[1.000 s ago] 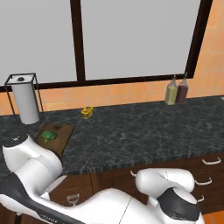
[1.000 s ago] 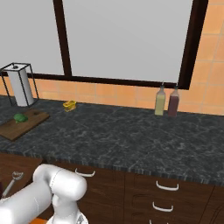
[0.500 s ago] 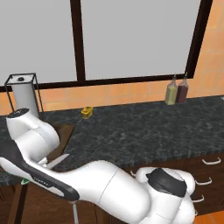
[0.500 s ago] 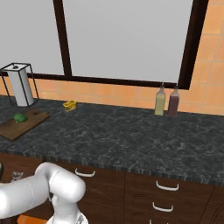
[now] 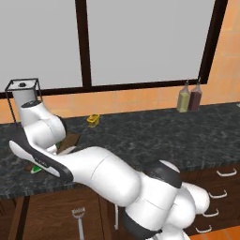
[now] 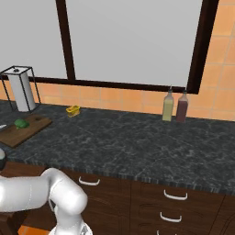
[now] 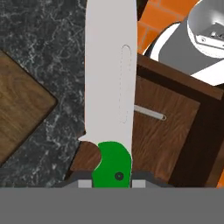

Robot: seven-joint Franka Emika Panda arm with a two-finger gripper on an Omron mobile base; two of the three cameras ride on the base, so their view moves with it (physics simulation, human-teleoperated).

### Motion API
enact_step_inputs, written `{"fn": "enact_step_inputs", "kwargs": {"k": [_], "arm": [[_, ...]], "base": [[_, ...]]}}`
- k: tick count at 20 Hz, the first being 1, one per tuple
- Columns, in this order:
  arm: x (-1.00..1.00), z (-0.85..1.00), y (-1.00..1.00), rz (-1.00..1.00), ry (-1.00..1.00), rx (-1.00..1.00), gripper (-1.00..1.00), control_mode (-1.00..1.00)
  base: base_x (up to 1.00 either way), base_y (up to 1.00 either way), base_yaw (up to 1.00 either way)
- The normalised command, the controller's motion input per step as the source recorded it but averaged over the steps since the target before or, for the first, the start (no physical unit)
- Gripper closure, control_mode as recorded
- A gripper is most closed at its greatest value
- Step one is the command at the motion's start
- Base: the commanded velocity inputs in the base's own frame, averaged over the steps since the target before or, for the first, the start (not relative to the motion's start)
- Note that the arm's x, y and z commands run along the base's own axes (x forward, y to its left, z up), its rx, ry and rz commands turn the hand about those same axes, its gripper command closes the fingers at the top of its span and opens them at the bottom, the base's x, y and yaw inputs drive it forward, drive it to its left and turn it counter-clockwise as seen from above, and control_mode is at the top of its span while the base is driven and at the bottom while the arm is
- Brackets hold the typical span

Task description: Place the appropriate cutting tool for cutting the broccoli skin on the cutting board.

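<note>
My pincer (image 7: 111, 183) is clamped on the knife (image 7: 109, 87), its bright green handle seated between my fingertips at the bottom of the hand view and the pale silver blade running straight away from me. Under the blade lies the speckled dark countertop (image 7: 52, 35); to one side of it a rounded corner of the wooden cutting board (image 7: 19, 109) shows, close to the blade but not beneath it, and to the other side the open brown drawer with a slim metal utensil in it. In the left base view a green bit of the knife peeks out at the counter's front edge beside my arm, near the board's (image 5: 70, 140) visible end. From the right base view the board (image 6: 25, 128) lies at the far left of the counter (image 6: 137, 142) with the broccoli (image 6: 20, 123) sitting on it, the paper towel holder (image 6: 20, 89) standing behind, a small yellow object (image 6: 72, 109) near the wall, and two bottles (image 6: 174, 106) side by side well apart to the right. A silver peeler-like utensil (image 5: 78, 220) lies in the open drawer in the left base view.
</note>
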Motion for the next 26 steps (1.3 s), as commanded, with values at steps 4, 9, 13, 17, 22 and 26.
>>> {"fn": "enact_step_inputs", "kwargs": {"k": [4,9,13,17,22,26], "arm": [[0.83,-0.23,0.0,0.0,0.0,0.0,1.0,-1.0],[0.79,-0.42,0.03,0.0,0.0,0.0,1.0,-1.0],[0.57,-0.57,0.16,0.0,0.0,0.0,1.0,-1.0],[0.38,-0.55,0.4,0.0,0.0,0.0,1.0,-1.0],[0.44,-0.41,0.04,0.0,0.0,0.0,1.0,-1.0],[0.12,-0.55,0.02,0.0,-0.01,0.0,-1.0,-1.0]], "base": [[0.0,0.0,0.0],[0.0,0.0,0.0],[0.0,0.0,0.0],[0.0,0.0,0.0],[0.0,0.0,0.0],[0.0,0.0,0.0]]}}
